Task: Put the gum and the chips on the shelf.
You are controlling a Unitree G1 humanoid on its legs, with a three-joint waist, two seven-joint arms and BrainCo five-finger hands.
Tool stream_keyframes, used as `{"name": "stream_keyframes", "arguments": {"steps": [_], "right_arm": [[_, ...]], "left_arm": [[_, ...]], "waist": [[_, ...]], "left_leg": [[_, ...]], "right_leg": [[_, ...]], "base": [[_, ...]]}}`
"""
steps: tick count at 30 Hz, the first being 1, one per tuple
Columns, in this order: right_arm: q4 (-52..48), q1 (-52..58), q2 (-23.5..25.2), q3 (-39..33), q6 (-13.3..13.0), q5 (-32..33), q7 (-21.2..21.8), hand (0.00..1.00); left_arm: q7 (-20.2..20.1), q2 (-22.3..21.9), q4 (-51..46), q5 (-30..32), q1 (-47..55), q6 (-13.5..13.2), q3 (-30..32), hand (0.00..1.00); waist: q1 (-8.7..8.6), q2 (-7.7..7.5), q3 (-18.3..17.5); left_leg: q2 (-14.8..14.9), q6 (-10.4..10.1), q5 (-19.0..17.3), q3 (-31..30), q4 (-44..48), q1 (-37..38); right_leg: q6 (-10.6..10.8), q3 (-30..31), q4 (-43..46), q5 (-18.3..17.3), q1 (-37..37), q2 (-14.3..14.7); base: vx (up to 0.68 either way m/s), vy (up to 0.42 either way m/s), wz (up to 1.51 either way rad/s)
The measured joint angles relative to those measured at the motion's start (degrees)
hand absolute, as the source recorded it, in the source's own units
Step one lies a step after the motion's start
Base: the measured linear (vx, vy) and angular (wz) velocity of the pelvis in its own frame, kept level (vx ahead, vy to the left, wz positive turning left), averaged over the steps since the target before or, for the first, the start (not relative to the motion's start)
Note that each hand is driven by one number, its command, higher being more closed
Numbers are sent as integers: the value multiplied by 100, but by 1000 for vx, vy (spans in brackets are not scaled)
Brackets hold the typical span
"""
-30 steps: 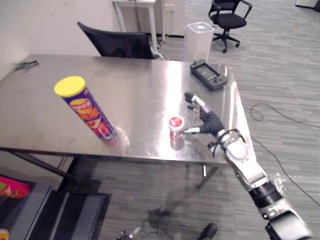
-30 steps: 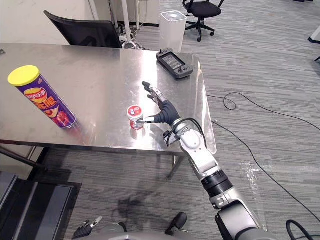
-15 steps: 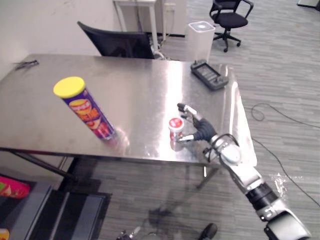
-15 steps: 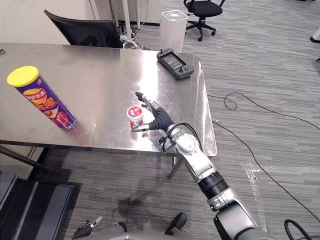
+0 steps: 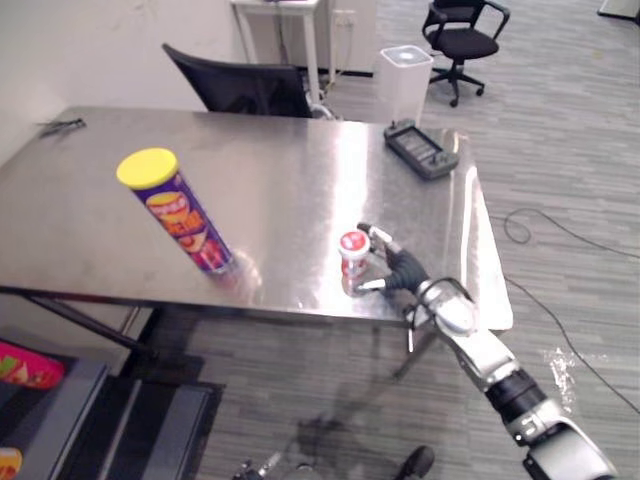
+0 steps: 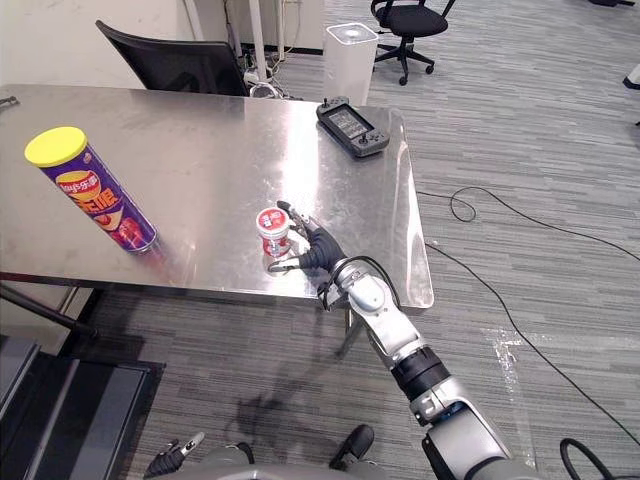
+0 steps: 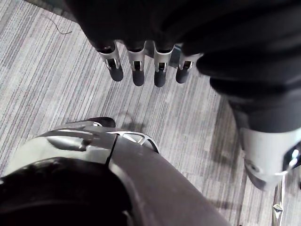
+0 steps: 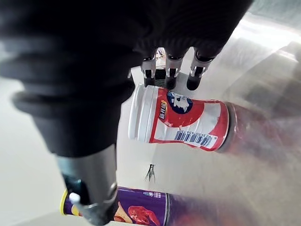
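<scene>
The right hand [image 8: 155, 28] reaches in over the shiny steel table [image 8: 263, 61], its dark ribbed cover close to the camera. Its dark-tipped fingers [image 8: 170, 80] are held fairly straight on the far side of the gum bottle [image 8: 181, 117], their tips right at its edge; whether they touch it cannot be told. The thumb [image 8: 89, 183] is stretched out on the bottle's near side, clear of it. The gum bottle has a white cap and a red label with a barcode strip, and it stands upright on the table. Farther left, well apart, stands the purple chips can [image 8: 117, 209] with a yellow lid. In the far left corner, beyond the can, a small dark object [image 8: 150, 173] lies on the table, too small to identify.
</scene>
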Motion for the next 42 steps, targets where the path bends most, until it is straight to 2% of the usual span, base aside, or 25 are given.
{"name": "stream_keyframes", "arguments": {"steps": [6, 17, 18, 21, 33, 42], "right_arm": [[215, -20, 170, -2, 1, -214, -108, 0], [654, -238, 353, 35, 113, -217, -238, 0], [657, -258, 364, 41, 117, -219, -238, 100], [695, -317, 395, 50, 137, -221, -252, 100], [1103, -628, 607, 104, 194, -227, -350, 100], [1065, -625, 722, 59, 206, -223, -520, 100]], "left_arm": [[4, -6, -5, 0, 0, 0, 2, 0], [17, -16, -11, -1, -14, 3, 2, 0], [17, -15, -11, -3, -17, 3, 2, 0], [25, -20, -31, -4, -41, 3, 7, 0], [46, -31, -61, -6, -72, 7, 12, 0], [74, -31, -62, -7, -79, 48, 12, 0]], "waist": [[12, 1, 0], [55, 14, 7], [61, 15, 7], [153, 19, 8], [288, 21, 10], [282, 21, 10]], "left_leg": [[0, 4, 3, -10, 2, 0], [16, 10, 7, -107, 29, -12], [17, 10, 7, -143, 29, -22], [17, 10, 7, -153, 33, -27], [14, 10, 7, -179, 45, -35], [9, 10, 6, -178, 46, -11]], "right_leg": [[0, -17, 0, 0, 17, -1], [-1, -118, -1, -2, 80, -1], [-1, -142, -1, -2, 86, -2], [-1, -155, 0, -2, 91, -2], [-1, -195, 0, -2, 118, -9], [-1, -197, 0, -2, 145, -13]], "base": [[0, 0, 0], [-9, 18, 3], [-12, 37, 9], [-14, 43, 3], [-9, 34, 2], [-10, 31, 0]]}}
